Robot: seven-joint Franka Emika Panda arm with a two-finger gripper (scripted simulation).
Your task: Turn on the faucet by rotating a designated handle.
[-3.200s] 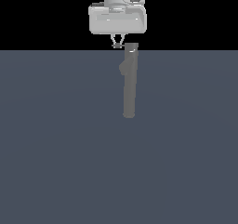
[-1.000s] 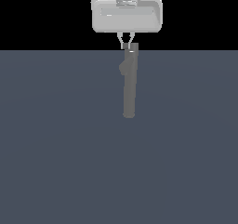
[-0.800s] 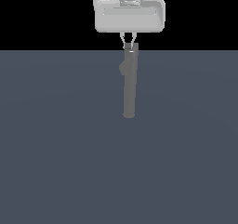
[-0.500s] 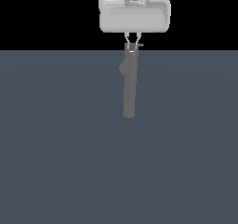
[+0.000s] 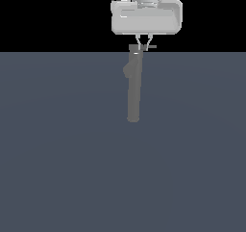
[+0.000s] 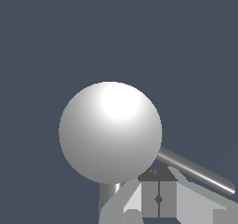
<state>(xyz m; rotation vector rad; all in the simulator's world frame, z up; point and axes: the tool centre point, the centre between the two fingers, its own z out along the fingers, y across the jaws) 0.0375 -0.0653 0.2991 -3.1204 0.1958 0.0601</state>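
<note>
Faucet point(image 5: 133, 89) stands as a long matte grey column on the dark grey counter point(image 5: 57, 154), and the jaws point(image 5: 143, 42) hang right at its top end. In the exterior view the two thin fingers point(image 5: 139, 41) slant in to a narrow point at the cap's right edge, level with it, so they look drawn nearly together; whether they pinch anything I cannot tell. The wrist view shows the finger pads point(image 6: 158, 199) meeting at a thin seam, which agrees with a closed pose. Just beside the fingertips the handle point(image 5: 150, 46), a thin short rod, sticks out from the cap toward the exterior view's right. In the wrist view the handle point(image 6: 197, 172) runs out from under the cap's bright round top point(image 6: 110, 132), close by the fingers. A small bulge point(image 5: 127, 71) sits on the column's side, toward the exterior view's left. Around the column the counter surface runs flat out to every edge of the exterior view, under a black background above.
</note>
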